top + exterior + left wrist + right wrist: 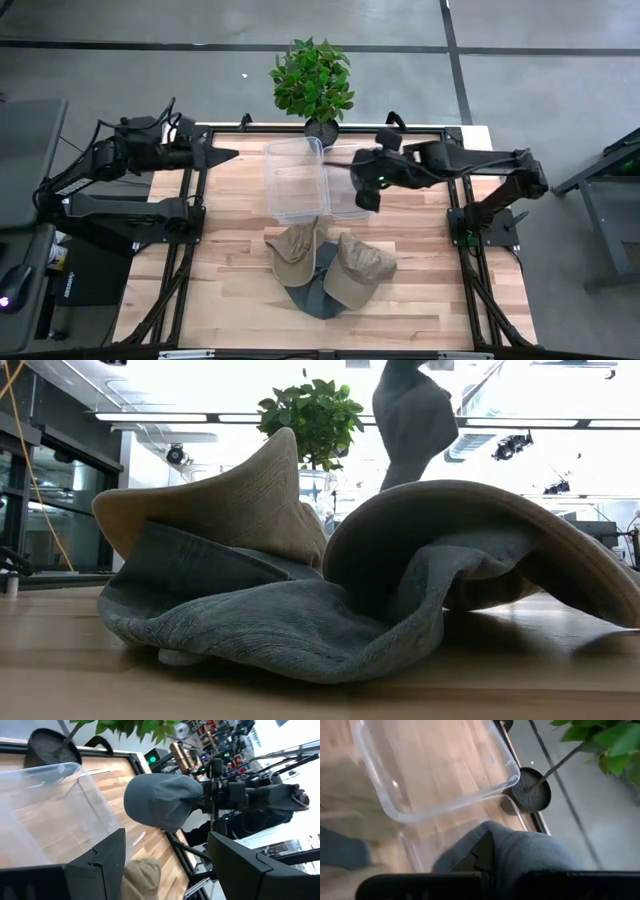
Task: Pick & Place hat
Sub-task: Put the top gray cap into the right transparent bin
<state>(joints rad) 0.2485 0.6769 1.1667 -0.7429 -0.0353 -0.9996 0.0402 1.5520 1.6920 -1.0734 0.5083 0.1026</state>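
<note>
Right gripper [366, 188] is up over the middle of the table, above the clear plastic bins [296, 180], jaws clamped shut on a grey-blue hat [162, 800]. From the left wrist view the hat hangs off the fingers as a rounded bundle in the air, clear of the wood; in the low view it dangles as a dark lump [412, 415] above the pile. The right wrist view shows the same grey fabric [530, 857] bunched right at the fingers, with the bin rim [440, 805] below it.

Left gripper [228, 154] waits at the far left side of the table, just beside the bins — jaws standing open, nothing between them; its two dark fingers [100, 862] frame the view toward the other arm.

Rest of the hats sit in a heap on the wooden table [230, 270], nearer the front edge: a tan cap [358, 270] on the right, another tan hat [296, 248] on the left, both overlapping a blue-grey denim hat [318, 296] underneath. Low view — the denim one [260, 625] sprawls flat on the wood, tan brims tilted up on top of it.

Potted plant [312, 82] stands at the far edge of the table, just behind the bins.
</note>
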